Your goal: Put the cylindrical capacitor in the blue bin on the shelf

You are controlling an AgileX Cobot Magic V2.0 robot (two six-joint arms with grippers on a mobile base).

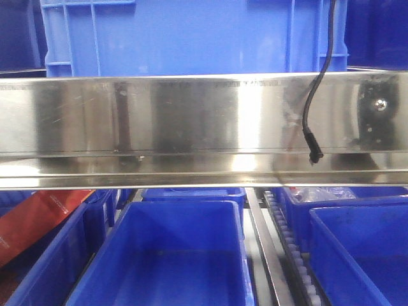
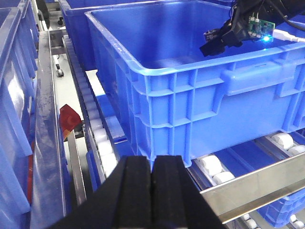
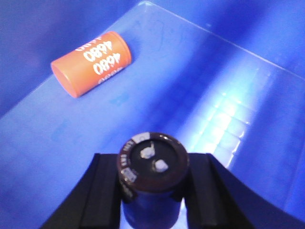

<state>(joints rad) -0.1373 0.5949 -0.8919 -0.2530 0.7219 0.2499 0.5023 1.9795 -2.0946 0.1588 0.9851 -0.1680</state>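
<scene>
Orange cylinder [image 3: 91,63] lying on blue bin [image 3: 200,95] floor, rest bare

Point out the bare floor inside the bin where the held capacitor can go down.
Free: the blue bin floor ahead and right of the right gripper, which holds the cylindrical capacitor, out to the right wall. Taken: the far-left patch, where an orange cylinder lies on its side.

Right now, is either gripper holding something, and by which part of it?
The right gripper holds the dark brown cylindrical capacitor by its sides, terminal end toward the camera. The left gripper is shut and holds nothing.
</scene>
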